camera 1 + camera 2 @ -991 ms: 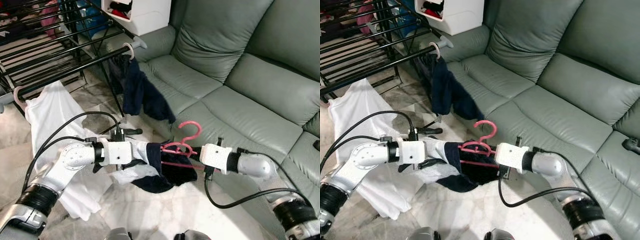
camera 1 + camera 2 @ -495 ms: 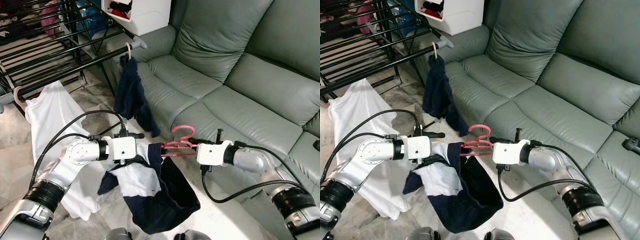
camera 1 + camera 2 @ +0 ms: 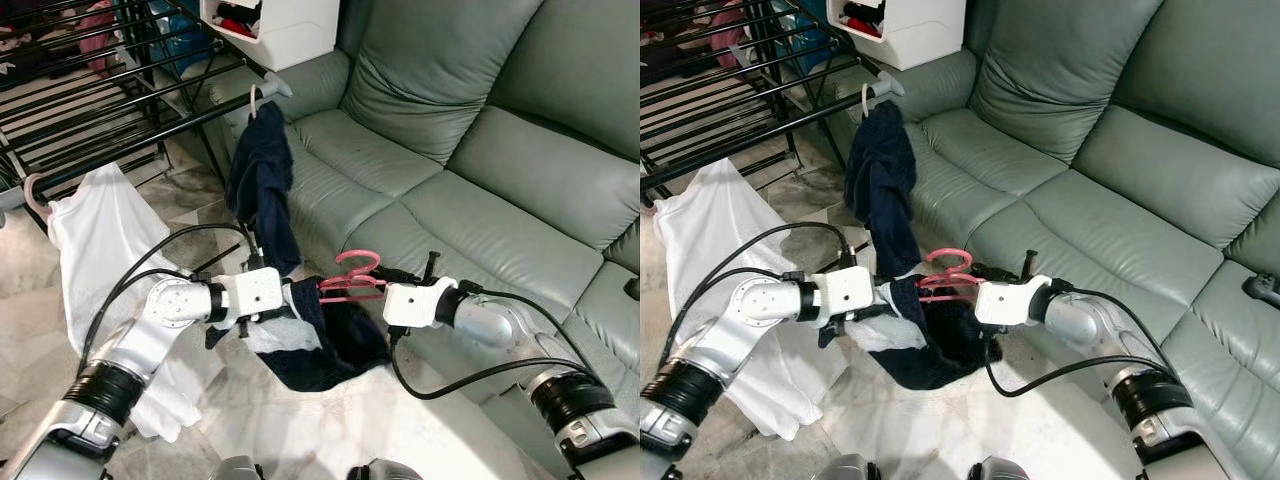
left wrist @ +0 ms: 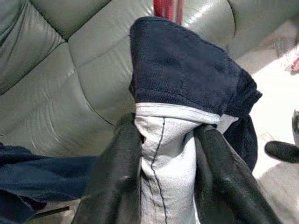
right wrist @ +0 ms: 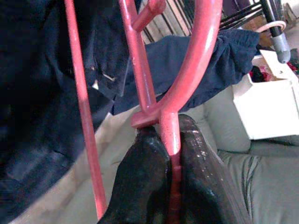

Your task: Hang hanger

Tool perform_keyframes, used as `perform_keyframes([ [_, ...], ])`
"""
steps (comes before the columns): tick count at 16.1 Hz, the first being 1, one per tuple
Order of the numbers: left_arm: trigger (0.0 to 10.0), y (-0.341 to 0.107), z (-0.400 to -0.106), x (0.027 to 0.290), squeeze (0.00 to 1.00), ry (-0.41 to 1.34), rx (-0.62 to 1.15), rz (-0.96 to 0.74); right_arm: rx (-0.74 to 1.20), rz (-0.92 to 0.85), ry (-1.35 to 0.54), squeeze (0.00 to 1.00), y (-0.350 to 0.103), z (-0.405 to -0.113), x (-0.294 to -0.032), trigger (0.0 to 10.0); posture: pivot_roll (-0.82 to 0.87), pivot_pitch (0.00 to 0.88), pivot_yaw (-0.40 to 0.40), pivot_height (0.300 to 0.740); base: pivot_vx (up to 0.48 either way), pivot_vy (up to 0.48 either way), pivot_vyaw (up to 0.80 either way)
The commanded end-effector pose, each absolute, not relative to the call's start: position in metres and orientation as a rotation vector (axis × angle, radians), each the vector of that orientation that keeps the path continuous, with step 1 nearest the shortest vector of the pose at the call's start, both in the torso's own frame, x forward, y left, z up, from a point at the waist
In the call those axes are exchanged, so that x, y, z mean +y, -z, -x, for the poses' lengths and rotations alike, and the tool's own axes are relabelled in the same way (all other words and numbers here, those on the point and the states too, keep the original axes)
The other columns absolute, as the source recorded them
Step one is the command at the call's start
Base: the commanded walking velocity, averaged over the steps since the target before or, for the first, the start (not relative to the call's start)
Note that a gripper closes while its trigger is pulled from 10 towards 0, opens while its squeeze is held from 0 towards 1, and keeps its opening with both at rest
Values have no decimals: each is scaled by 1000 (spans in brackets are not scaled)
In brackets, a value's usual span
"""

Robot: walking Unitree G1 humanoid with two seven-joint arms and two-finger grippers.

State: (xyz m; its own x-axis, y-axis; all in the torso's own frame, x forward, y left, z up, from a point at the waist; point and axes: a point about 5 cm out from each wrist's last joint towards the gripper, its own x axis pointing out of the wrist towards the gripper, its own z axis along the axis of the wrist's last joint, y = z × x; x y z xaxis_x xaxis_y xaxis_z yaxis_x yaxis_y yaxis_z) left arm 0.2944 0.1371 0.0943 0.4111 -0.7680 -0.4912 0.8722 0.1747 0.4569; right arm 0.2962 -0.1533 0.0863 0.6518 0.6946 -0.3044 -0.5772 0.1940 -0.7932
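Pink hanger (image 3: 350, 285) pinched at one shoulder by our right pincer (image 5: 170, 154), our left pincer (image 4: 166, 177) clamped on its navy-and-white garment (image 3: 320, 340), sofa (image 3: 470, 170) right, drying rack (image 3: 110, 100) far left.

Home living room, doubling as laundry-drying spot. Grey-green leather sofa (image 3: 480, 150) with big cushions along one side; black metal drying rack (image 3: 90, 110) beside it, with a dark garment (image 3: 262, 190) and a white shirt (image 3: 95, 230) hanging off its rails. Pale marble-look tile floor (image 3: 330, 430).

No legible text or labels
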Motion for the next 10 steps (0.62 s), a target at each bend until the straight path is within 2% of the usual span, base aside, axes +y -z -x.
perform_keyframes([
  [1,0,-90,-291,132,0,1188,173,-762,-269,981,-859,0,-108,-302,-142,10000,-11,27,17,740,0,0,0],
  [2,0,-90,-291,132,0,1182,175,-767,-273,977,-862,0,-108,-302,-141,10000,-11,27,17,740,0,0,0],
  [4,2235,-89,-295,132,0,1150,175,-776,-295,966,-873,0,-111,-301,-138,10000,-13,28,18,740,0,0,0],
  [5,2235,-89,-295,132,0,1151,177,-772,-298,966,-871,0,-111,-301,-138,10000,-13,28,18,740,0,0,0],
  [6,78,-87,-295,131,0,1149,187,-769,-309,963,-865,0,-112,-302,-138,10000,-14,27,16,740,0,0,0],
  [10,0,-74,-286,131,0,1189,243,-783,-351,954,-837,0,-119,-304,-137,10000,-16,29,18,740,0,0,0],
])
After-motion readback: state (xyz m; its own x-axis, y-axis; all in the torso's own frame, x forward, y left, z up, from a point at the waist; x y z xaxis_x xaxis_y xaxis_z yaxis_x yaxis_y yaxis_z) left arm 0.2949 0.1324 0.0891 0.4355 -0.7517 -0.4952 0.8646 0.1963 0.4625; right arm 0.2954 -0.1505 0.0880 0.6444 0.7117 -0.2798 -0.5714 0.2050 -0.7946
